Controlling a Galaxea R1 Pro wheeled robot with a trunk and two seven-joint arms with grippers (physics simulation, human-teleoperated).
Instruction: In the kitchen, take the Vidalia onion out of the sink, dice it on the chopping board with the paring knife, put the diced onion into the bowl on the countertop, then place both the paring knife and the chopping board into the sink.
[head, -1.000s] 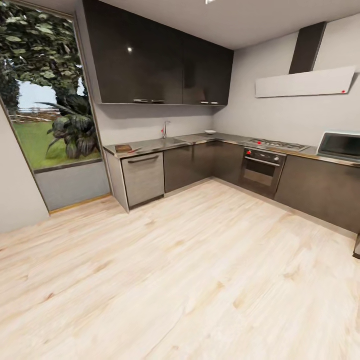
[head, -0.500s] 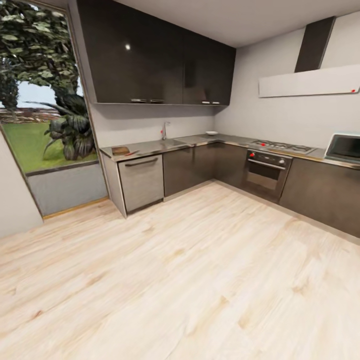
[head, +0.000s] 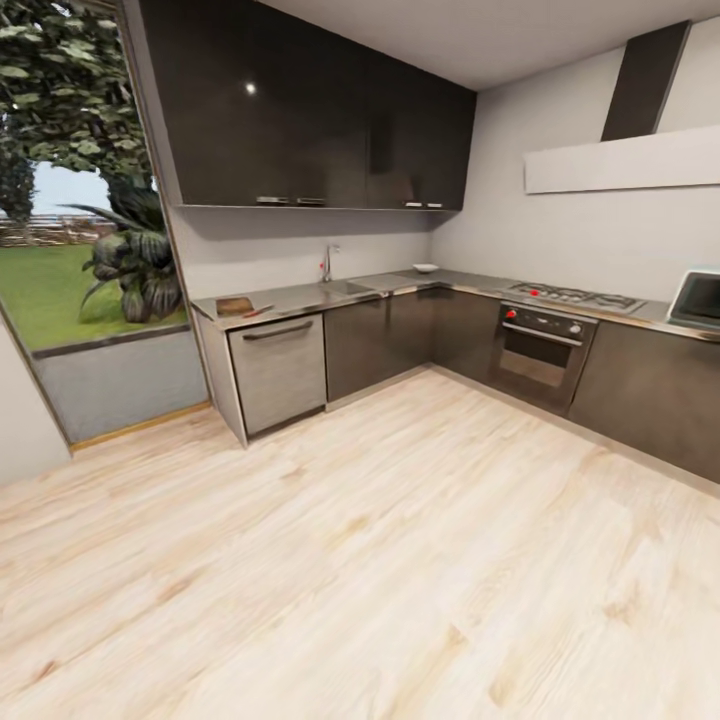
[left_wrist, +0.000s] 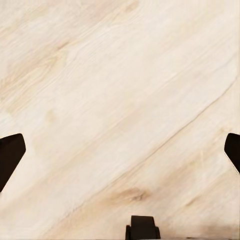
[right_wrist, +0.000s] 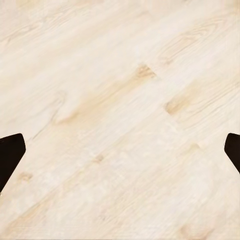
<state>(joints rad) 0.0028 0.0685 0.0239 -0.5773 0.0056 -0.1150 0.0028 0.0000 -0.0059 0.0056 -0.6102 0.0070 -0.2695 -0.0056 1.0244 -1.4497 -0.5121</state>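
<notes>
Grippers are seen from the wrist views, both aimed down at the light wood floor (left_wrist: 120, 100). The left gripper (left_wrist: 120, 152) is spread wide, with one dark fingertip (left_wrist: 10, 155) at each side edge and nothing between them. The right gripper (right_wrist: 120, 152) is likewise released, its fingertips (right_wrist: 10, 155) far apart over bare boards.

Compared with the head view of one second earlier, the whole picture has shifted: the counter run is drawn slightly larger and further toward 9 o'clock, and the window (head: 70, 230) is partly cut by the frame edge. This is a move of the camera, not of the things.

In the head view, the countertop (head: 300, 295) is met at 11 o'clock, well apart from the robot. The chopping board (head: 234, 306) lies near its left end, with the paring knife (head: 257, 312) just beside it. The sink (head: 345, 288) with its tap (head: 328, 262) is set further along, and the bowl (head: 424, 267) stands near the corner at 12 o'clock. The onion cannot be made out at this range. An oven (head: 545, 345) and hob (head: 575, 296) are fitted at 2 o'clock. Open floor is spread from the foreground to the cabinet fronts (head: 375, 335).
</notes>
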